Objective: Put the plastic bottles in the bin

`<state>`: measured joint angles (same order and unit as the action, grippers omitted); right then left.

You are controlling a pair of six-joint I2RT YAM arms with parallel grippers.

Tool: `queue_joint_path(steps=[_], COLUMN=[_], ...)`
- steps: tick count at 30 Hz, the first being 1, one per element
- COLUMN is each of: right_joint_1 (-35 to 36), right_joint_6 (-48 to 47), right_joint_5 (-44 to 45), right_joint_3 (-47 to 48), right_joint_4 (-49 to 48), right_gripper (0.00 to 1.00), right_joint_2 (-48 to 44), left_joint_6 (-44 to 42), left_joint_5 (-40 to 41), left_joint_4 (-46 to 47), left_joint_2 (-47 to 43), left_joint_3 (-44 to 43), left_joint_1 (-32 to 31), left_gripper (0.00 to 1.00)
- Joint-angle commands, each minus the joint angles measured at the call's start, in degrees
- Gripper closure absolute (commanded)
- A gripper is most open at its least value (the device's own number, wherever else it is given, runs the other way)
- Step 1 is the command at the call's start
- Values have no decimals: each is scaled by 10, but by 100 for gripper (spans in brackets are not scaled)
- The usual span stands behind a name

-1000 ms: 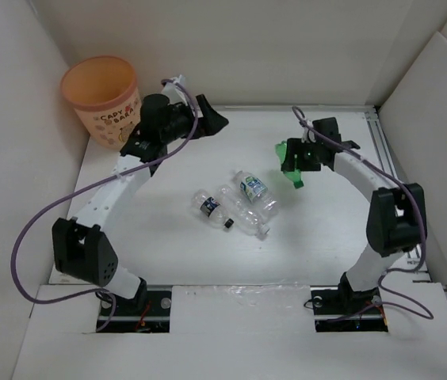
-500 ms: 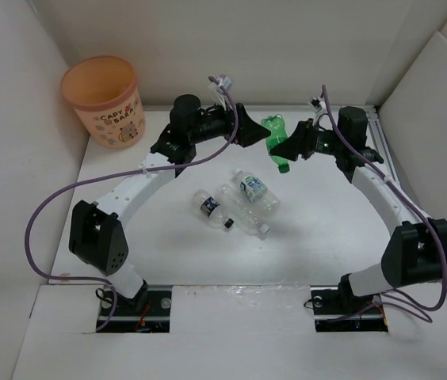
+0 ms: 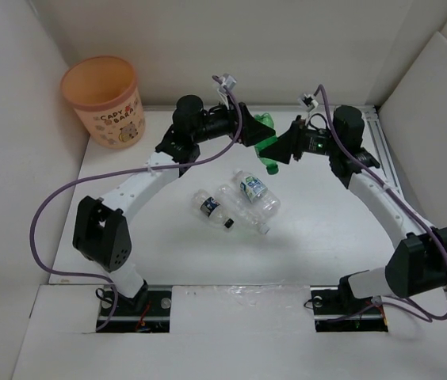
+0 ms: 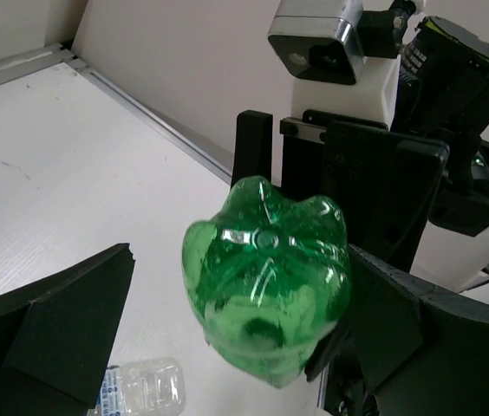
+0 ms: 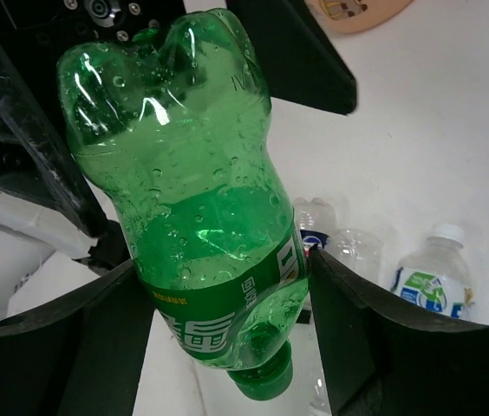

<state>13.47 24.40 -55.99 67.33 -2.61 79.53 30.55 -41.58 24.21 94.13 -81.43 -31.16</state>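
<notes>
The two arms have moved closer, so the small green plastic bottle [image 3: 264,142], squeezed near its cap by the right gripper [image 5: 227,322], now pokes bottom-first between the left gripper's [image 4: 225,336] wide-open jaws, well apart from the round orange plastic bin [image 3: 100,89].

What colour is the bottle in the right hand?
The plastic bottle is translucent green; see the right wrist view.

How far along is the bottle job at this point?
Done: no bottle can be made out in the bin. In hand: the right hand grips the green bottle in mid-air, its base inside the open left hand, a likely handover. Left: three clear bottles lie on the table.
</notes>
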Motion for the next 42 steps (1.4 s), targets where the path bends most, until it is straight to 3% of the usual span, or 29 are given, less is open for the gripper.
queue_joint_path(steps=[1, 4, 8, 9, 10, 11, 12, 13, 19, 24, 28, 32, 36, 38, 39, 42], right_joint_1=[18, 24, 24, 24, 19, 19, 6, -1, -57, -63, -43, -12, 8, 13, 13, 13], right_joint_6=[17, 35, 52, 52, 52, 52, 52, 58, 35, 13, 2, -16, -33, -39, -39, -53], right_joint_5=[-21, -21, -21, -21, -21, -13, -3, 4, 47, 41, 47, 77, 112, 118, 129, 162], right_joint_3=[6, 6, 6, 6, -1, -1, -16, -22, -77, -126, -145, -165, -176, -182, -182, -189], right_joint_4=[-73, -95, -106, -106, -106, -106, -106, -106, -80, -73, -73, -73, -73, -73, -73, -50], right_gripper=[100, 100, 99, 92, 77, 54, 11, 0, 0, 0, 0, 0, 0, 0, 0, 0], right_joint_2=[-6, -6, -6, -6, -6, -11, -11, -18, -31, -31, -25, -25, -37, -54, -60, -76], left_joint_6=[8, -7, -7, -7, -7, -14, -19, -19, -7, 13, 32, 60, 37, 37, 43, 70], left_joint_5=[3, 18, 18, 26, 33, 61, 82, 107, 293, 399, 531, 594, 647, 635, 635, 640], left_joint_4=[53, 30, 8, 1, -19, -32, -48, -63, -177, -251, -258, -259, -253, -246, -246, -265], left_joint_2=[-5, -11, 1, 1, 1, 1, 1, 1, 31, 91, 121, 157, 206, 221, 235, 260], left_joint_3=[-15, -21, -44, -55, -61, -68, -89, -101, -251, -391, -440, -463, -498, -498, -498, -508], left_joint_1=[-17, -25, -25, -25, -25, -25, -25, -20, 95, 219, 307, 392, 405, 419, 426, 440], left_gripper=[0, 7, 54, 68, 90, 97, 100, 100, 100, 100, 100, 100, 100, 100, 87, 25])
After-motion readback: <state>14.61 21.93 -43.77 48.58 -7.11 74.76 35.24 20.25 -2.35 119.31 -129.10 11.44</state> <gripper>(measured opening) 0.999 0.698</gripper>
